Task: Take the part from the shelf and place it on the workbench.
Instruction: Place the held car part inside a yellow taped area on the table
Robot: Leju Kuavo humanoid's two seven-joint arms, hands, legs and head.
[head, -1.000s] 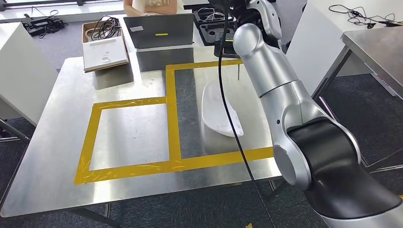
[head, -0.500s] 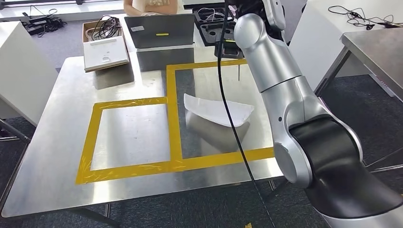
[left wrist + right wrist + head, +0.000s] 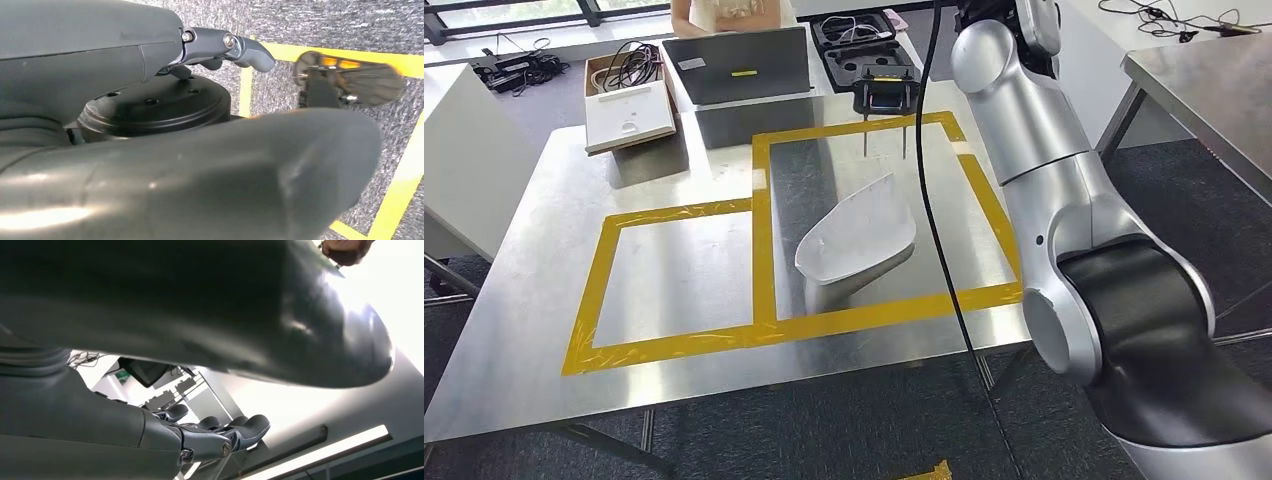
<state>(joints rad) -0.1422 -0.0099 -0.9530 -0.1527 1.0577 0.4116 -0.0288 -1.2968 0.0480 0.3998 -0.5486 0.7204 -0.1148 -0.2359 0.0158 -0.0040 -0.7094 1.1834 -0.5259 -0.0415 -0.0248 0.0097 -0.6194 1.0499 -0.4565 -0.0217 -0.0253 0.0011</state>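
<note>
Head view gives us the white part (image 3: pixel 856 240) lying on the steel tabletop (image 3: pixel 524 290), inside the larger of two yellow tape rectangles (image 3: pixel 764 250), near that rectangle's front strip and tilted up on one edge. Nothing touches it. We see our right arm (image 3: pixel 1064 200) raised along the right side of the tabletop, with a black cable (image 3: pixel 936 200) hanging in front of it. Behind the taped area stand a grey box (image 3: pixel 736 65), a cardboard box (image 3: pixel 629 95) holding cables, and a small black stand (image 3: pixel 885 95) on thin legs. A person (image 3: pixel 729 12) sits beyond the tabletop.

Right wrist view shows our right hand (image 3: pixel 220 432) with fingers extended and apart, holding nothing, ceiling lights behind it. Left wrist view shows our left hand (image 3: pixel 225 47) over grey carpet with yellow lines, fingers spread and nothing in them.
</note>
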